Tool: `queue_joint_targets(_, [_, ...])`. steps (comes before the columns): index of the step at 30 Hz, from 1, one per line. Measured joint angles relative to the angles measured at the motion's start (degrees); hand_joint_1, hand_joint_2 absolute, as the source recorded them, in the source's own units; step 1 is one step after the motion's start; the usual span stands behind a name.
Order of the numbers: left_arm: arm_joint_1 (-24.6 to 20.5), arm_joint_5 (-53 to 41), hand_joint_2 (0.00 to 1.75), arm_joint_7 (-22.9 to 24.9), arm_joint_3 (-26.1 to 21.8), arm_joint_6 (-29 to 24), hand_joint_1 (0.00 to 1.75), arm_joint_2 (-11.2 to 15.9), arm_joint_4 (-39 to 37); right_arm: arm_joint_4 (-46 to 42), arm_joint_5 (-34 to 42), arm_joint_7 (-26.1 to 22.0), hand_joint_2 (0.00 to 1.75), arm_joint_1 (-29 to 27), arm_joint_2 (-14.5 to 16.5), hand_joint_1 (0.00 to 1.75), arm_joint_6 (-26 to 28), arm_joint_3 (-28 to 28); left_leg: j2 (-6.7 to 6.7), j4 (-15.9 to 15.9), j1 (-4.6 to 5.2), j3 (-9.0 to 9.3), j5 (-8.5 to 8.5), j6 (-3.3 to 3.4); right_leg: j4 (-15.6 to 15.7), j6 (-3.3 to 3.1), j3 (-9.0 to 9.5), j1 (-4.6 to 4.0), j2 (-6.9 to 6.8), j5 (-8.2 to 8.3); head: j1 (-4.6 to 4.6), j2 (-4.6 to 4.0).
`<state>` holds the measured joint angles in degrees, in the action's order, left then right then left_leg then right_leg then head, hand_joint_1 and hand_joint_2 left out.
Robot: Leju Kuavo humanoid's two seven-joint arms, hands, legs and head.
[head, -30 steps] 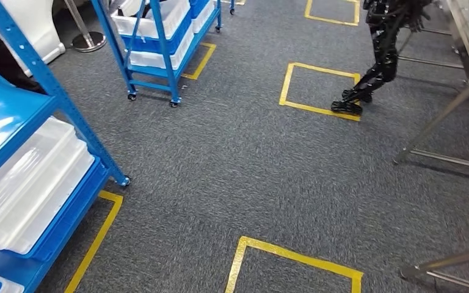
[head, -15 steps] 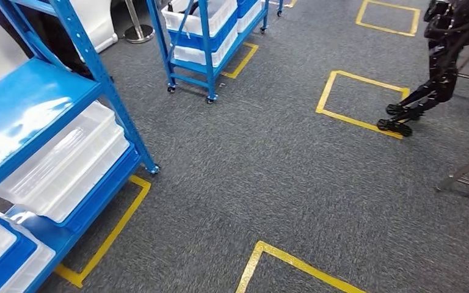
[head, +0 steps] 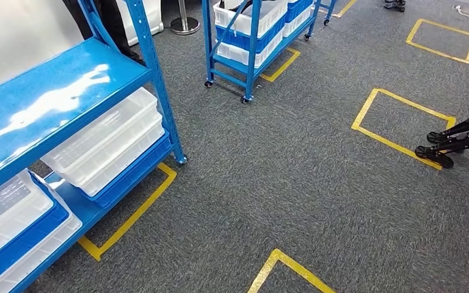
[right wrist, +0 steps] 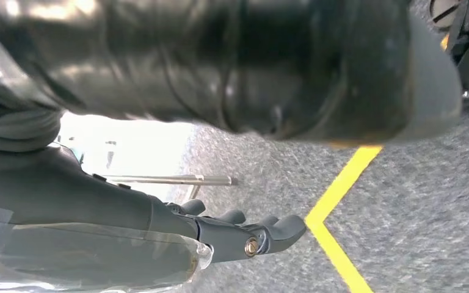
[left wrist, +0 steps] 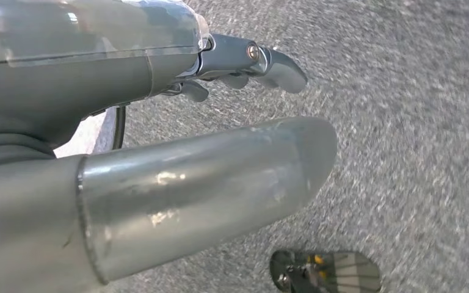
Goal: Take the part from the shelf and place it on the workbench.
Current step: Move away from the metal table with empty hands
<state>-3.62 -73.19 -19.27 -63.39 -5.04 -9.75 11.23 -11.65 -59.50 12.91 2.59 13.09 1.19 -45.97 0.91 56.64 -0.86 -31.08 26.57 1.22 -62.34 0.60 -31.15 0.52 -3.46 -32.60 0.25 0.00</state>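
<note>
The whole view was swung toward the near blue shelf (head: 67, 116) compared with a second ago, so the approach was probably still underway and nothing picked yet. Four clear bins (head: 107, 143) were counted on it; the part couldn't be made out. Left hand (left wrist: 244, 67) and right hand (right wrist: 244, 235) were hung loosely spread, holding nothing. About six yellow floor squares (head: 403, 122) were seen.

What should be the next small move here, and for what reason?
Probably keep turning toward the blue shelf and step closer: its clear bins sit off to the side, and the left hand and right hand hang over carpet holding nothing.
</note>
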Motion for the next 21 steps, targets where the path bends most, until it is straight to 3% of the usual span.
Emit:
queue_joint_targets(2, [-0.1, -0.2, 0.00, 0.2, 0.0, 0.0, 0.00, -0.1, 0.0, 0.0, 0.0, 0.0, 0.00, -0.1, 0.0, 0.00, 0.0, -0.1, -1.24, 0.0, 0.08, -0.18, -0.14, 0.39, -7.6, 0.16, -3.63, 0.16, 2.66, -3.76, 0.03, -0.01])
queue_joint_targets(3, [-0.1, -0.3, 0.00, 0.3, 0.1, -0.1, 0.00, -0.1, 0.0, 0.0, 0.0, 0.0, 0.00, -0.2, 0.0, 0.00, 0.0, -0.2, -1.96, 0.0, 0.14, -0.23, -0.16, 0.45, -10.8, 0.20, -5.31, 0.20, 3.07, -4.75, 0.02, -0.01])
queue_joint_targets(4, [0.0, -0.4, 0.00, 0.4, 0.1, -0.1, 0.00, -0.1, 0.0, 0.0, 0.0, 0.0, 0.00, -0.2, 0.0, 0.00, 0.0, -0.2, -2.74, 0.1, 0.19, -0.22, -0.16, 0.46, -12.2, 0.21, -6.20, 0.22, 3.22, -4.56, 0.02, -0.01])
queue_joint_targets(5, [0.0, -0.4, 0.00, 0.6, 0.1, -0.1, 0.00, -0.1, 0.0, 0.0, 0.0, 0.0, 0.00, -0.2, 0.0, 0.00, 0.0, -0.3, -3.58, 0.1, 0.21, -0.16, -0.15, 0.44, -11.4, 0.17, -6.06, 0.24, 3.34, -3.17, 0.02, -0.01])
queue_joint_targets(6, [0.1, -0.5, 0.00, 0.8, 0.1, 0.0, 0.00, -0.1, 0.0, 0.0, -0.1, 0.0, 0.00, -0.3, 0.0, 0.00, 0.0, -0.3, -4.43, 0.2, 0.20, -0.10, -0.12, 0.38, -8.4, 0.06, -4.91, 0.28, 3.69, -0.89, 0.02, -0.01])
queue_joint_targets(8, [0.0, -0.7, 0.00, 1.1, 0.1, 0.1, 0.00, -0.2, 0.0, 0.0, -0.3, 0.0, 0.00, -0.5, 0.0, 0.00, 0.0, -0.3, -5.96, 0.6, 0.23, -0.28, 0.05, 0.06, -0.7, -0.26, -1.89, 0.50, 6.32, 3.05, 0.01, -0.01])
queue_joint_targets(10, [-0.1, -0.8, 0.00, 1.3, 0.1, 0.2, 0.00, -0.2, 0.0, 0.0, -0.3, -0.1, 0.00, -0.5, -0.1, 0.00, -0.1, -0.3, -7.20, 1.0, 0.22, -0.87, 0.06, -0.60, 2.9, -0.50, -0.62, 0.57, 8.50, 4.04, 0.00, 0.00])
queue_joint_targets(11, [-0.1, -0.9, 0.00, 1.5, 0.1, 0.2, 0.00, -0.2, 0.0, 0.0, -0.3, -0.1, 0.00, -0.4, -0.1, 0.00, -0.1, -0.3, -7.81, 1.0, 0.20, -1.13, -0.03, -1.01, 3.1, -0.61, -0.58, 0.48, 8.52, 3.91, 0.00, 0.00])
queue_joint_targets(12, [0.0, -1.0, 0.00, 1.7, 0.1, 0.2, 0.00, -0.2, 0.0, 0.0, -0.4, -0.1, 0.00, -0.3, 0.0, 0.00, -0.1, -0.3, -8.47, 0.9, 0.10, -1.33, -0.14, -1.39, 3.2, -0.83, -0.57, 0.52, 7.80, 4.00, 0.01, 0.00])
queue_joint_targets(13, [0.1, -1.1, 0.00, 1.9, 0.1, 0.2, 0.00, -0.1, 0.0, 0.0, -0.5, -0.1, 0.00, -0.2, 0.0, 0.00, -0.1, -0.3, -8.26, 1.2, 0.10, -1.53, 0.03, -1.69, 3.5, -1.14, -0.43, 0.58, 7.07, 4.13, 0.00, 0.00])
queue_joint_targets(15, [0.1, -1.2, 0.00, 2.3, 0.1, 0.3, 0.00, -0.1, 0.0, 0.0, -0.8, -0.1, 0.00, -0.3, 0.0, 0.00, -0.2, -0.3, -5.60, 4.3, 0.19, -3.08, 2.10, -2.18, 4.2, -1.92, -0.11, 0.77, 5.37, 4.38, -0.19, 0.00])
queue_joint_targets(16, [0.0, -1.3, 0.00, 2.5, 0.1, 0.3, 0.00, 0.0, 0.0, 0.0, -1.0, -0.1, 0.00, -0.4, 0.0, 0.00, -0.2, -0.3, -3.65, 7.5, 0.19, -4.60, 3.98, -2.37, 4.3, -2.21, -0.03, 0.64, 4.48, 4.38, -0.28, 0.00])
queue_joint_targets(18, [-0.2, -1.4, 0.00, 2.8, 0.1, 0.4, 0.00, 0.0, 0.0, 0.0, -1.2, -0.1, 0.00, -0.5, 0.0, 0.00, -0.4, -0.3, -1.70, 15.0, 0.07, -8.16, 7.40, -2.81, 4.3, -2.49, -0.03, 0.39, 2.62, 4.23, -0.35, -0.01])
queue_joint_targets(19, [-0.2, -1.4, 0.00, 3.0, 0.2, 0.4, 0.00, 0.1, 0.0, 0.0, -1.3, -0.1, 0.00, -0.5, 0.0, 0.00, -0.5, -0.3, -1.40, 17.0, -0.01, -9.04, 7.81, -2.97, 4.2, -2.52, -0.01, 0.32, 1.74, 4.14, -0.35, -0.01])
queue_joint_targets(20, [-0.2, -1.4, 0.00, 3.1, 0.2, 0.4, 0.00, 0.1, 0.0, 0.0, -1.4, -0.1, 0.00, -0.5, 0.0, 0.00, -0.5, -0.3, -1.19, 16.8, -0.07, -8.80, 7.09, -3.08, 4.2, -2.48, 0.05, 0.30, 0.93, 4.03, -0.35, -0.01])
queue_joint_targets(21, [-0.1, -1.4, 0.00, 3.2, 0.2, 0.4, 0.00, 0.2, 0.0, 0.0, -1.4, -0.1, 0.00, -0.5, 0.0, 0.00, -0.6, -0.3, -0.84, 14.2, -0.11, -7.40, 5.43, -3.09, 4.1, -2.37, 0.15, 0.30, 0.23, 3.91, -0.35, -0.01])
